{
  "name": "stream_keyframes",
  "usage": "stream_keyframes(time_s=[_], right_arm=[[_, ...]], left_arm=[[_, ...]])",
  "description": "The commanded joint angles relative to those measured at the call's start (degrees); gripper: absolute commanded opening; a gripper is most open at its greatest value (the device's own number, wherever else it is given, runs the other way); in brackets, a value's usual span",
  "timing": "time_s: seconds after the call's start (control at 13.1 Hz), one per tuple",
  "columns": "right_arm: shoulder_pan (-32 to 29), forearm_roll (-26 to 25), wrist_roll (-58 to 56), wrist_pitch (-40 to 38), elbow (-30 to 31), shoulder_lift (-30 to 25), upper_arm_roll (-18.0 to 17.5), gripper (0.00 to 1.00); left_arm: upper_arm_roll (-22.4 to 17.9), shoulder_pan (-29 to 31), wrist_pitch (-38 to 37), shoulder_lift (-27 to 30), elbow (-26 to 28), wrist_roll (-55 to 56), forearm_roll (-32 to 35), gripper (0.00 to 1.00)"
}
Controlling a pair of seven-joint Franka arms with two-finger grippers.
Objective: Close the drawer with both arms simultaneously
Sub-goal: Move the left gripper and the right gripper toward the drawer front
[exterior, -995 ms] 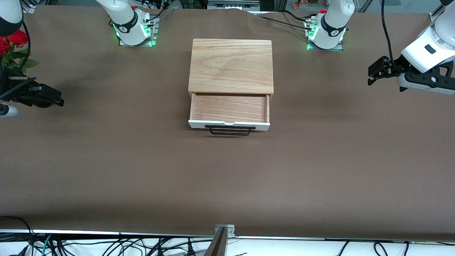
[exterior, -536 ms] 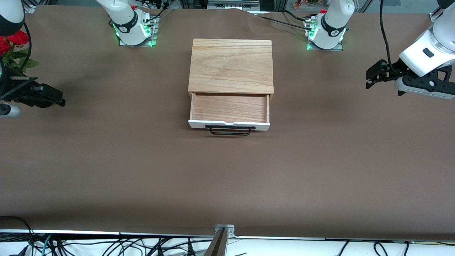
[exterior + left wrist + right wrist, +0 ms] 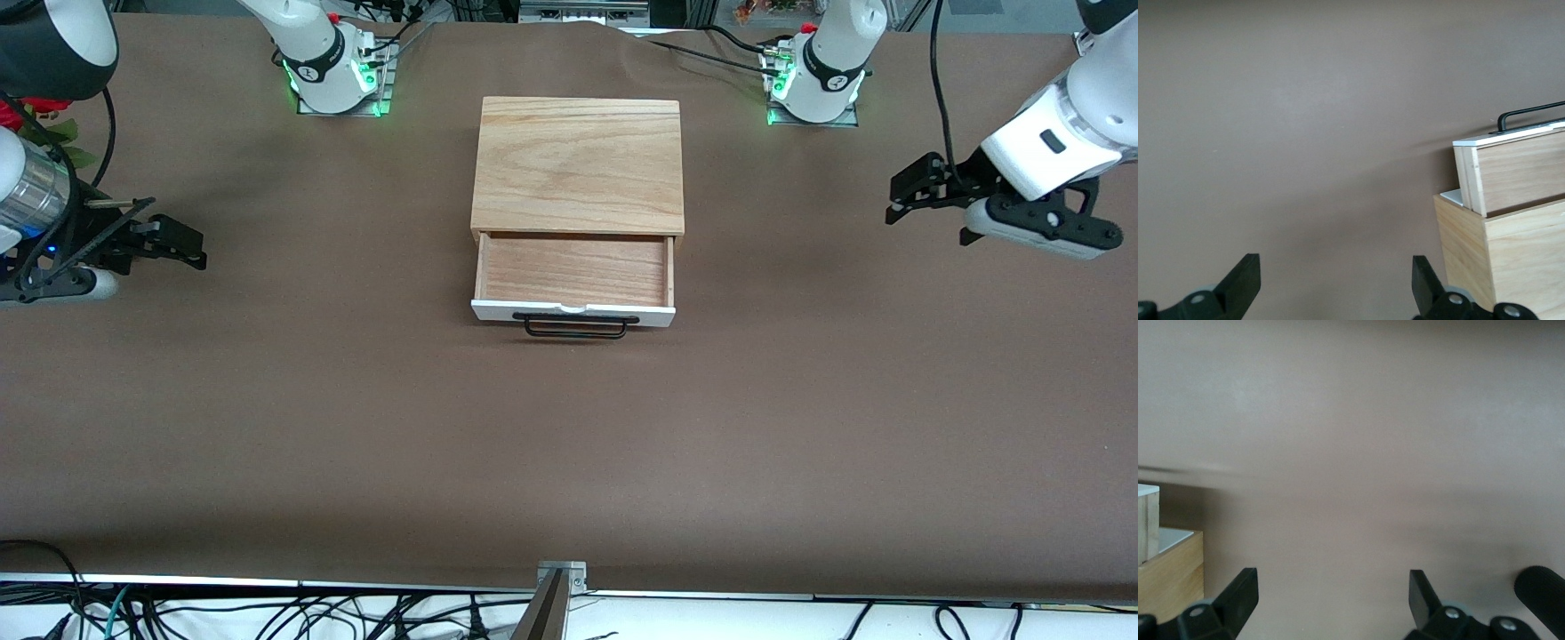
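Observation:
The drawer (image 3: 573, 268) stands pulled out of the light-oak box (image 3: 578, 164) at the table's middle, its white front panel (image 3: 573, 311) and black wire handle (image 3: 575, 326) toward the front camera. It is empty. My left gripper (image 3: 900, 200) hangs open and empty over bare table toward the left arm's end. My right gripper (image 3: 182, 247) hangs open and empty over bare table toward the right arm's end. The left wrist view shows the drawer's side (image 3: 1515, 173) and the handle (image 3: 1531, 115), with my left gripper (image 3: 1336, 283) open. The right wrist view shows the box's corner (image 3: 1168, 577), with my right gripper (image 3: 1335, 600) open.
Brown paper covers the table (image 3: 569, 444). Red flowers (image 3: 40, 124) show at the edge by the right arm. The arm bases (image 3: 333, 67) (image 3: 818, 76) stand farther from the front camera than the box. Cables (image 3: 267, 613) lie below the table's near edge.
Both grippers have moved inward toward the drawer. The drawer has not moved.

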State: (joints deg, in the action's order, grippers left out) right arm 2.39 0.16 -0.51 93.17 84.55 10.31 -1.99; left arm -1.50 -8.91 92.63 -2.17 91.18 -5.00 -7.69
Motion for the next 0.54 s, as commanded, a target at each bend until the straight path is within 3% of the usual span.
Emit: stream_keyframes(time_s=[0.0, 0.23, 0.46], right_arm=[[0.95, 1.16, -0.10, 2.28, 0.27, 1.11, 0.15, 1.00], [4.28, 1.42, 0.16, 5.34, 0.27, 3.39, -0.29, 1.00], [8.32, 4.58, 0.34, 11.84, 0.27, 7.52, -0.29, 1.00]], left_arm=[[-0.35, -1.19, -0.35, -3.89, -3.47, -0.10, -2.33, 1.00], [-0.44, -4.53, 0.96, -8.88, -5.91, 0.34, -2.86, 1.00], [-0.44, -4.62, 2.72, -15.12, -8.82, 0.43, -9.09, 1.00]])
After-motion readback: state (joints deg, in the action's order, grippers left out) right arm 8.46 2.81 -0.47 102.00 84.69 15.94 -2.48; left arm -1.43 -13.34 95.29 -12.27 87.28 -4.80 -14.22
